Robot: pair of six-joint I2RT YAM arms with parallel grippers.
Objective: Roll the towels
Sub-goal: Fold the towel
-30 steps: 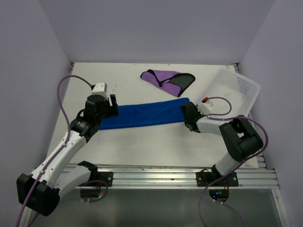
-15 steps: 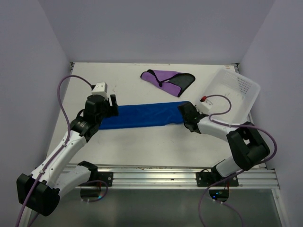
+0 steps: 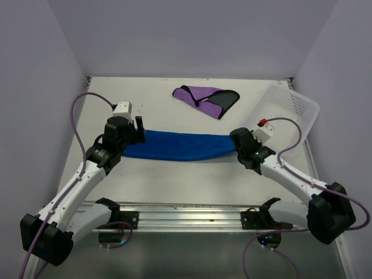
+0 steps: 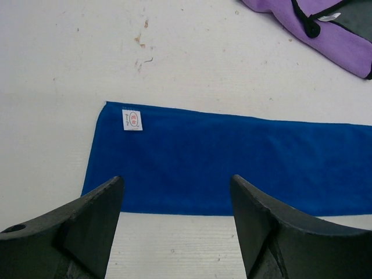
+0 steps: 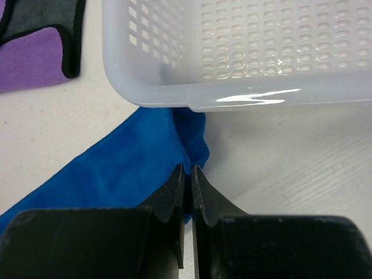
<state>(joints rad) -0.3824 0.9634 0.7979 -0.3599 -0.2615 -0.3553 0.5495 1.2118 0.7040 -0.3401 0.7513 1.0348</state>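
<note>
A bright royal blue towel [image 3: 177,145] lies as a long folded strip across the table's middle; it also shows in the left wrist view [image 4: 232,163] with a small white label [image 4: 132,120]. My right gripper [image 3: 238,146] is shut on the towel's right end [image 5: 145,163], close under the basket. My left gripper [image 3: 129,132] is open and empty just before the towel's left end, its fingers [image 4: 87,221] apart above the towel's left part. The purple towel with a black section [image 3: 206,99] lies at the back, untouched.
A white perforated plastic basket [image 3: 290,110] stands tilted at the right, its rim [image 5: 232,99] right by my right fingertips. The walls enclose the table at left, back and right. An aluminium rail [image 3: 192,212] runs along the near edge.
My right gripper has pulled the blue towel's right end to the right and slightly nearer, stretching the strip longer. The right arm has swung out. The left arm has not moved.
</note>
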